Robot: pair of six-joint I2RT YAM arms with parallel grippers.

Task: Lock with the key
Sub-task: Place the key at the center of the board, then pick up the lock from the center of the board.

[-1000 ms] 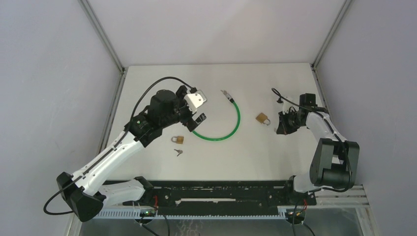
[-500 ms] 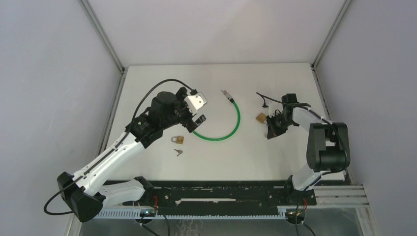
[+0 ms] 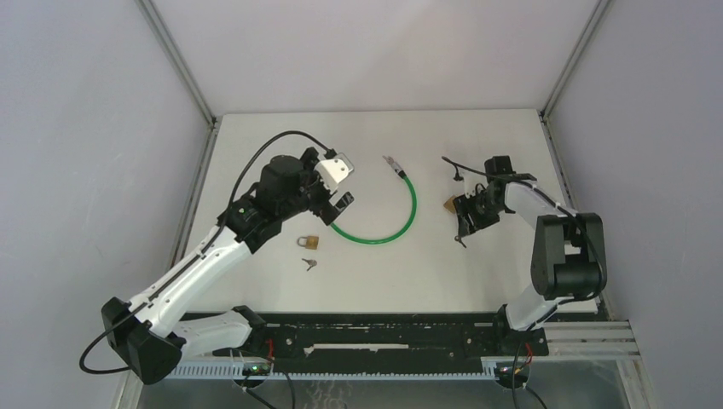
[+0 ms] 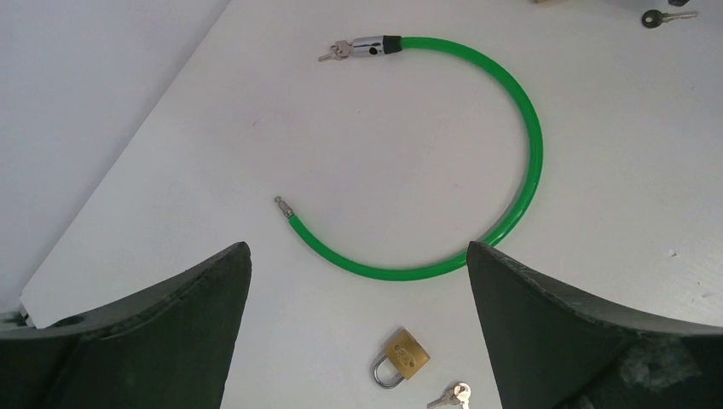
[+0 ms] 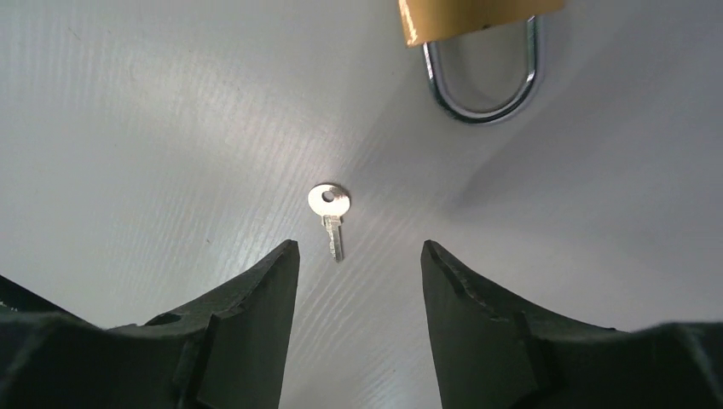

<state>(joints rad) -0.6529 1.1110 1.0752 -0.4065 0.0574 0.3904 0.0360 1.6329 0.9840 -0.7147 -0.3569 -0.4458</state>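
Right tool (image 5: pixel 358 249): partly open, holding nothing. Its fingers (image 5: pixel 230 341) stand apart, and a small silver key (image 5: pixel 331 218) lies flat on the surface (image 3: pixel 367 285) just ahead of the gap, touching neither finger.

Brass padlock (image 3: pixel 449 203): right of the green cable lock (image 3: pixel 399 223), well apart from it. In the right wrist view its shackle points toward the key, near it but not touching. Can't tell if the shackle is latched. The key lies on the near side of this padlock, so it is also right of the cable lock. The right tool sits between the cable lock and the surface's right edge, with a strip of bare surface left out to that edge.

Left tool (image 4: pixel 358 249): wide open and empty, raised over the left side of the cable lock, above its pin end (image 4: pixel 280 203). The cable lock forms an open C, ends apart, with keys stuck in the metal head (image 4: pixel 358 47) at its far end.

Second brass padlock (image 4: pixel 401 358): just outside the arc's near-left curve, not touching it. A key pair (image 4: pixel 450 396) lies just beside it, on the side away from the cable lock.

A broad band of bare surface runs from the cable lock to the far edge, and another from it toward the arm bases. Grey walls (image 3: pixel 102 170) rise at the left, far and right edges.
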